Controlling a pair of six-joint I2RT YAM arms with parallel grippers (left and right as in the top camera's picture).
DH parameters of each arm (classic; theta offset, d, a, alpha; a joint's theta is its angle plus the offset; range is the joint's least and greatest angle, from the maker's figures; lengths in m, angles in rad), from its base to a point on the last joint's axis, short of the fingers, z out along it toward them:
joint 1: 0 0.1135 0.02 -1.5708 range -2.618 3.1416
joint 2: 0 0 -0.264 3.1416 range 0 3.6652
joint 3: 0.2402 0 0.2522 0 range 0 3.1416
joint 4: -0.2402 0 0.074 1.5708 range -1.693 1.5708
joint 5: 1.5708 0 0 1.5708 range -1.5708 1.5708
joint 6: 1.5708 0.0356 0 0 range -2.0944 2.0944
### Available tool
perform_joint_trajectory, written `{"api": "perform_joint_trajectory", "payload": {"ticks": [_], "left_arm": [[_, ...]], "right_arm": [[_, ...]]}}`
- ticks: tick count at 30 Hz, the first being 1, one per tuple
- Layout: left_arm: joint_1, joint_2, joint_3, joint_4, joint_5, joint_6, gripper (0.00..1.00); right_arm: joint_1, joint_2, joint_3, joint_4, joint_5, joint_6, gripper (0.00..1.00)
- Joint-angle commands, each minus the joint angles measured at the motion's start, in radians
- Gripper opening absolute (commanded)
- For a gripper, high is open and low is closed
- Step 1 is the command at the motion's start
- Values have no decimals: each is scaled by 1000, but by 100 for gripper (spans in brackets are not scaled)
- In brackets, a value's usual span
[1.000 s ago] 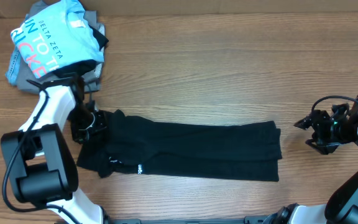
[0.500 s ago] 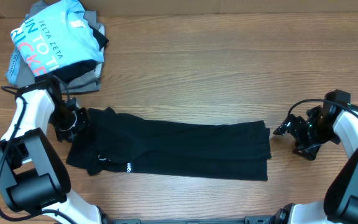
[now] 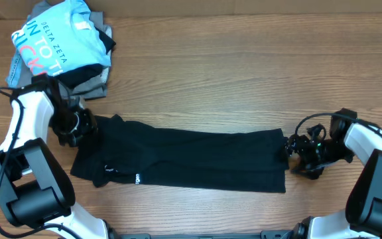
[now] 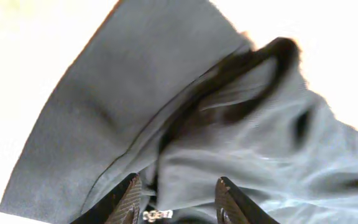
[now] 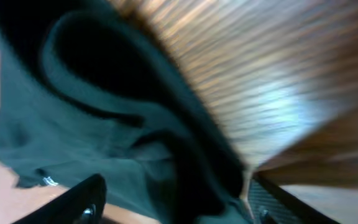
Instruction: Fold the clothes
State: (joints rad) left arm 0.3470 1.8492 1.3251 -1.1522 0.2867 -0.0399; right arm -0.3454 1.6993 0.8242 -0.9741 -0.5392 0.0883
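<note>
Your left arm (image 3: 26,125) meets the nine o'clock end of the black T-shirt (image 3: 191,159), jaws spread over fabric; your right arm (image 3: 360,136) meets its three o'clock edge, jaws spread too.

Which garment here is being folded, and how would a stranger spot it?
Look at the wooden table: across its near middle lies a long black T-shirt, folded into a flat strip. Unlike the light blue printed shirt heaped in the far left corner, it is plain black with only a tiny white logo.
</note>
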Motion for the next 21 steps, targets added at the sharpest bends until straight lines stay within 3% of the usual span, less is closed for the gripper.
{"api": "perform_joint_trajectory", "payload": {"ticks": [1,3,7,11,21], "left_arm": [[0,-56,82,-22,85,41,42],[0,-66,119,-43,108,49,43],[-1,-96,185,-90,131,61,43],[0,-135,223,-135,127,75,43],[0,-230,232,-187,98,108,44]], "right_arm": [[5,14,-62,61,-55,-41,71],[5,14,-72,82,-80,-47,66],[4,14,-71,118,-136,-82,44],[-2,12,-39,113,-132,-81,7],[-114,-82,297,-161,116,10,4]]}}
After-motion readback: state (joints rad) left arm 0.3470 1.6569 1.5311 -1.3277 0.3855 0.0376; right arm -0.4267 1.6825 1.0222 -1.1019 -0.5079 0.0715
